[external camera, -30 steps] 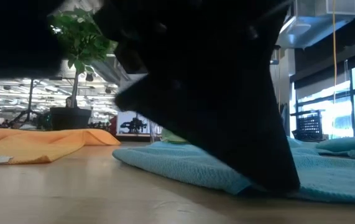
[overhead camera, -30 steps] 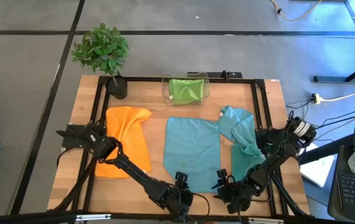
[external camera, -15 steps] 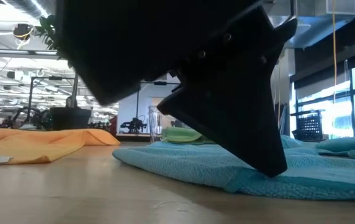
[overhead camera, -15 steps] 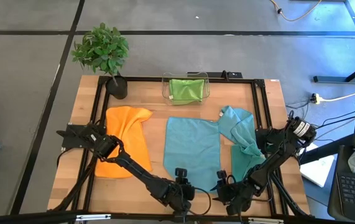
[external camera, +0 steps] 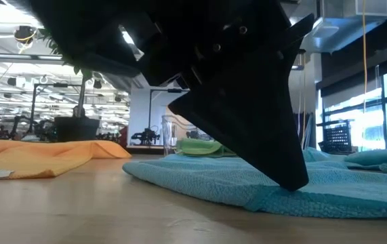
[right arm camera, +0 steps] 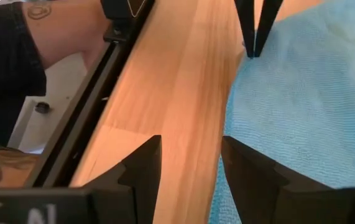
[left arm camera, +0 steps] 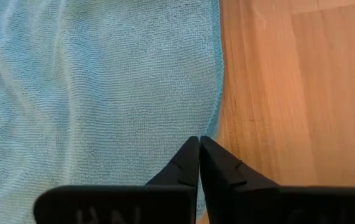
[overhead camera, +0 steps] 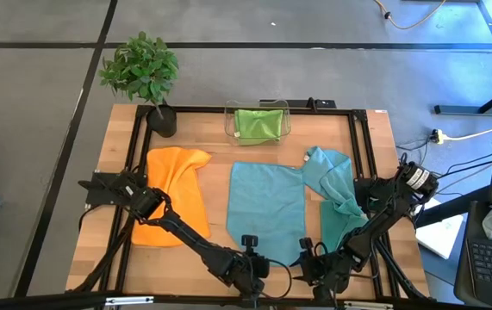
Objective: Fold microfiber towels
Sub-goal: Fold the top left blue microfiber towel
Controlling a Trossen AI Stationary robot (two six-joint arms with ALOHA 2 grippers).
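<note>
- While both arms reached to the near edge of the bench (overhead camera: 108, 241), the left gripper (overhead camera: 249, 244) sat at the near left corner of the flat teal towel (overhead camera: 267, 207); its fingers (left arm camera: 189, 163) were clenched tip to tip right at the towel's hem, and whether any cloth was pinched between them could not be told.
- Near the same towel's near right corner sat the right gripper (overhead camera: 308, 249), its fingers (right arm camera: 141, 163) released and standing apart, one over bare wood and the other over the teal cloth's edge.
- Between the flat teal towel and the orange towel (overhead camera: 172, 194) ran a strip of bare wood, open from front to back.
- The orange towel lay spread on the left side, its far corner rumpled.
- A second teal towel (overhead camera: 336, 194) lay bunched on the right, overlapping the flat one's far right corner.
- The lime green towel (overhead camera: 258, 123) sat folded inside a clear bin (overhead camera: 231, 120) at the far edge, apart from the others.
- A potted plant (overhead camera: 142, 73) stood at the far left corner.
- The bench was pale wood inside a black frame (overhead camera: 228, 109), standing on a grey floor (overhead camera: 39, 129).
- In the low view, a large bright hall with ceiling lights and windows (external camera: 362, 129) lay beyond the bench.
- A person's tattooed arm (right arm camera: 46, 28) showed just past the bench edge in the right wrist view.
</note>
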